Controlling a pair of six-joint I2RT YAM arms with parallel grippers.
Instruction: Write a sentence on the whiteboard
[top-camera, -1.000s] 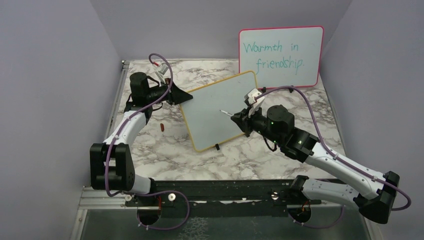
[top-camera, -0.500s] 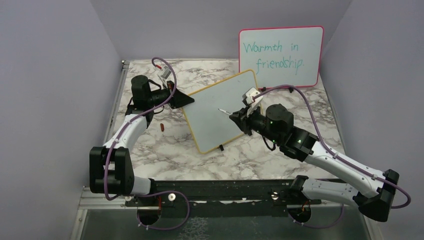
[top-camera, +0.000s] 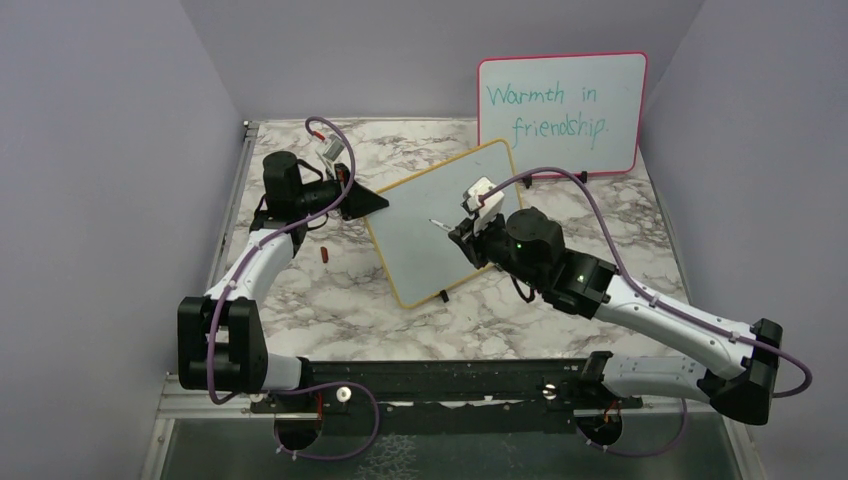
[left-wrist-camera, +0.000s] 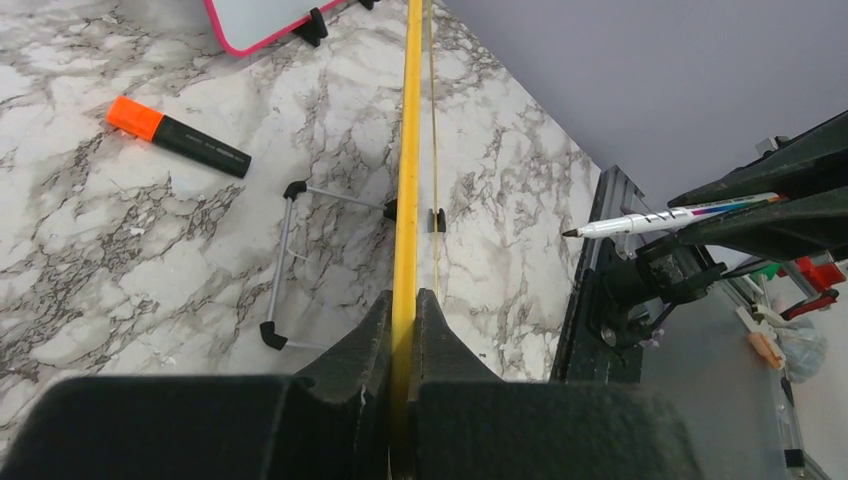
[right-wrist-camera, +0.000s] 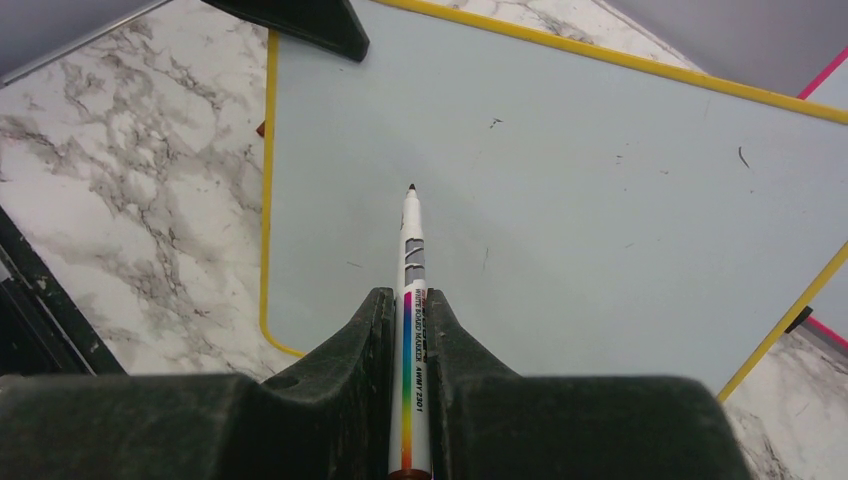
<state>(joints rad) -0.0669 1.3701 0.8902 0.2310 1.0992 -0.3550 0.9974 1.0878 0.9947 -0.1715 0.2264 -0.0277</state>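
The whiteboard (top-camera: 440, 225), yellow-framed, stands tilted in the middle of the marble table. My left gripper (top-camera: 380, 203) is shut on its left edge; in the left wrist view the yellow frame (left-wrist-camera: 407, 180) runs edge-on between the fingers of this gripper (left-wrist-camera: 404, 300). My right gripper (top-camera: 462, 232) is shut on a white marker (right-wrist-camera: 412, 260) with a rainbow stripe, its dark tip pointing at the board's face (right-wrist-camera: 600, 200) near the centre. Whether the tip touches the board I cannot tell. The sentence does not show; the face bears only small specks.
A pink-framed board (top-camera: 562, 115) with teal writing stands at the back right. An orange-capped black highlighter (left-wrist-camera: 178, 138) and a thin wire stand (left-wrist-camera: 285, 262) lie on the table beside the whiteboard. A small red thing (top-camera: 325, 254) lies left of the board.
My left gripper has closed on the whiteboard's left edge, and the board has shifted slightly. The right arm has carried the marker a little leftward over the board.
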